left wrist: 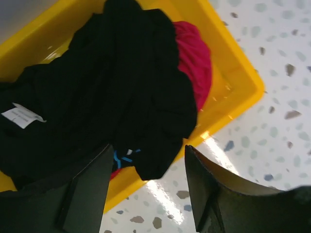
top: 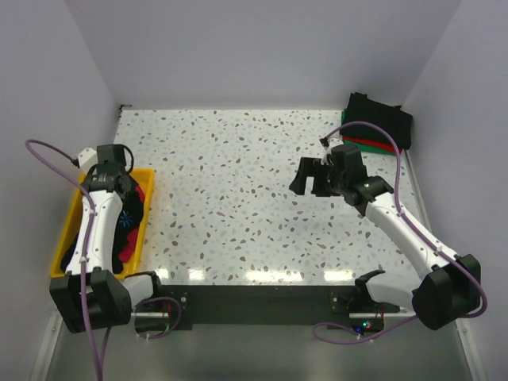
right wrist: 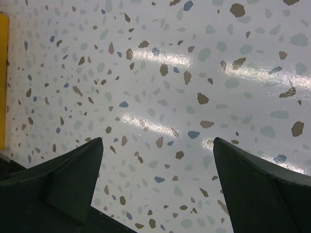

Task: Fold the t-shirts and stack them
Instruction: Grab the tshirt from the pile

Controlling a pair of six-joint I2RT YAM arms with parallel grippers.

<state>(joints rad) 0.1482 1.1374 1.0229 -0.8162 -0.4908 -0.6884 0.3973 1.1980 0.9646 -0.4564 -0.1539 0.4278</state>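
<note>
A large black t-shirt with a small white neck tag lies crumpled in the yellow tray, over a magenta-pink shirt. One black corner hangs over the tray's rim. My left gripper is open and empty just above that corner; in the top view it hovers over the tray. At the back right sits a stack of folded shirts, black on top of green and red. My right gripper is open and empty above bare table.
The speckled white table is enclosed by white walls at the back and both sides. The yellow tray sits at the left edge. A purple cable loops off the left arm; another runs along the right arm.
</note>
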